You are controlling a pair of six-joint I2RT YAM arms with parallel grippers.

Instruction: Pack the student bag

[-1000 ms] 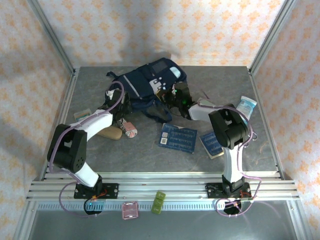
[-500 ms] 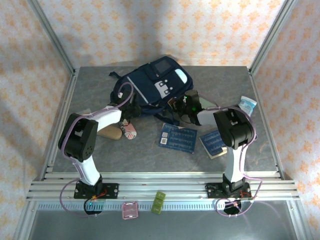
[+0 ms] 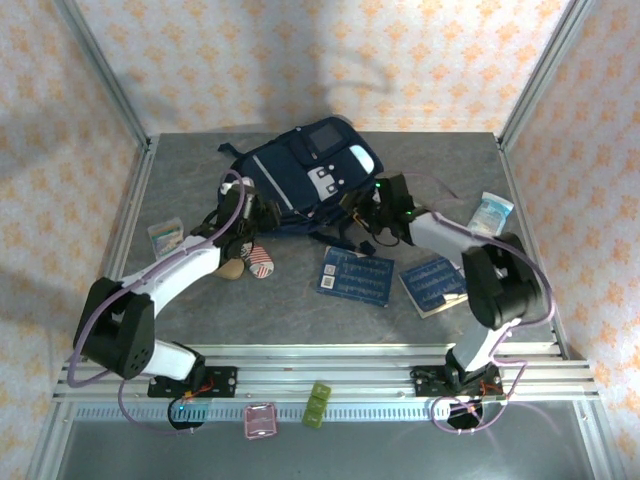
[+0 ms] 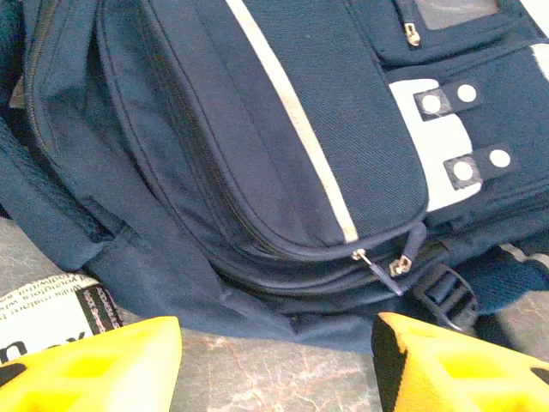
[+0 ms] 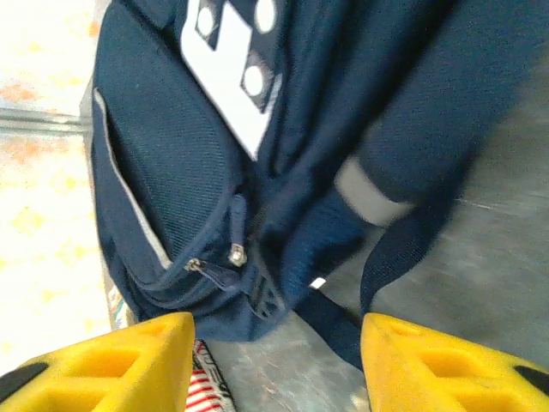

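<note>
The student bag [image 3: 305, 170], navy with a thin white stripe and grey-white patches, lies flat at the back middle of the table. My left gripper [image 3: 260, 214] sits at its near left edge. In the left wrist view the left gripper [image 4: 274, 369] is open over bare table, just short of the student bag [image 4: 283, 129] and its zipper pulls [image 4: 382, 262]. My right gripper [image 3: 364, 216] is by the bag's near right corner. In the right wrist view the right gripper [image 5: 279, 369] is open, with the student bag [image 5: 171, 172] and a dark strap [image 5: 403, 249] just beyond its fingertips.
Two flat blue patterned books [image 3: 357, 275] [image 3: 435, 283] lie in front of the bag. A red-and-white striped pouch [image 3: 258, 258] and a tan object [image 3: 225, 268] sit by the left arm. A tissue pack [image 3: 492, 212] is at the right, a small packet [image 3: 165, 234] at the left.
The right gripper has opened by the bag's near right corner. The bag has gone from bunched up to lying flat. The left arm has stretched out toward its near edge.
</note>
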